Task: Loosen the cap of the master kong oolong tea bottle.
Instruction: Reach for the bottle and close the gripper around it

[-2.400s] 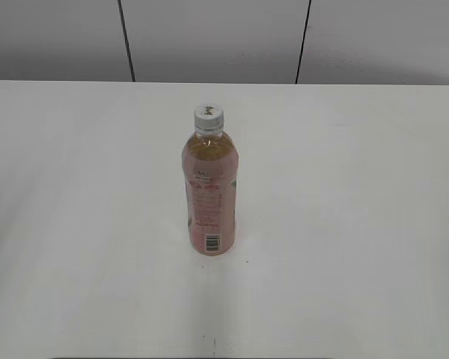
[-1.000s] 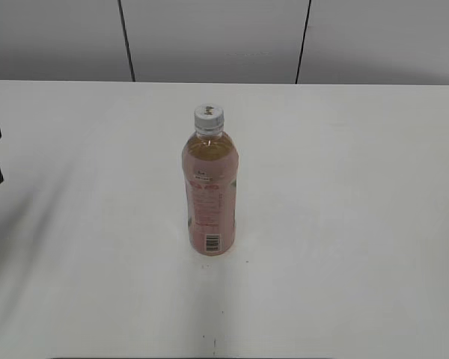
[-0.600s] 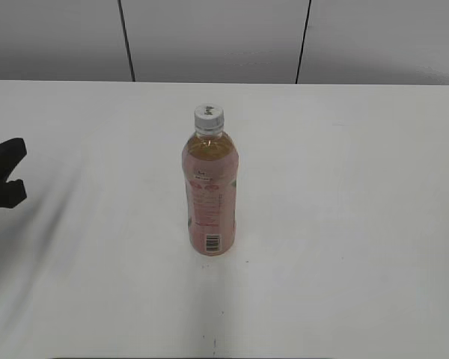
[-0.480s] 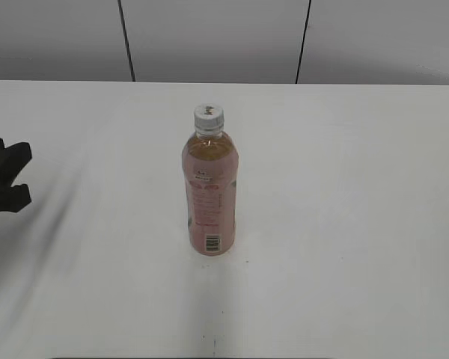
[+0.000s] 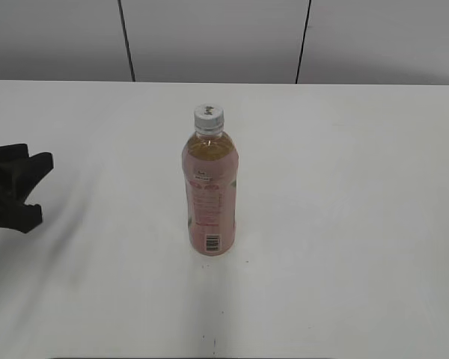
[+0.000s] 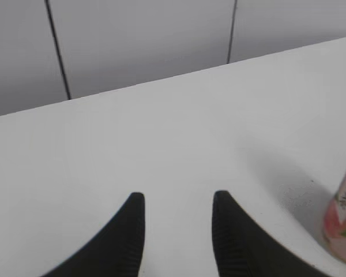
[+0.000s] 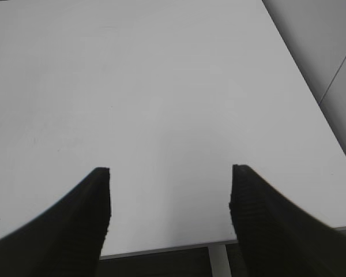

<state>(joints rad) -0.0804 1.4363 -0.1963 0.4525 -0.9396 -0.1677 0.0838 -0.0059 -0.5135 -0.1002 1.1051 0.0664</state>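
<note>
Near the middle of the white table [image 5: 344, 224] the master kong oolong tea bottle [image 5: 209, 196] stands upright, pink label facing the camera, with the cap [image 5: 208, 116] seated on its neck and nothing touching either one, so by my reading the task is at its opening step: the approach, with no grasp made and no twisting begun. At the left edge of the exterior view the left gripper [image 5: 34, 188] hangs above the table, well apart from the bottle and lower than the cap; its two dark fingers are spread with a clear gap between them and hold nothing. From the left wrist view those fingers [image 6: 127, 231] frame bare table, and only the foot of the bottle shows at the far right of that view, so the bottle is off to the side and not between the jaws. Out of the exterior view altogether, the right gripper [image 7: 170, 196] shows only in its own wrist view, spread wide over an empty stretch of table near the table's edge, gripping nothing. The next move, as I judge it, calls for one gripper to close on the bottle's body and steady it, while the other comes down over the cap, pinches its ribbed side and turns
</note>
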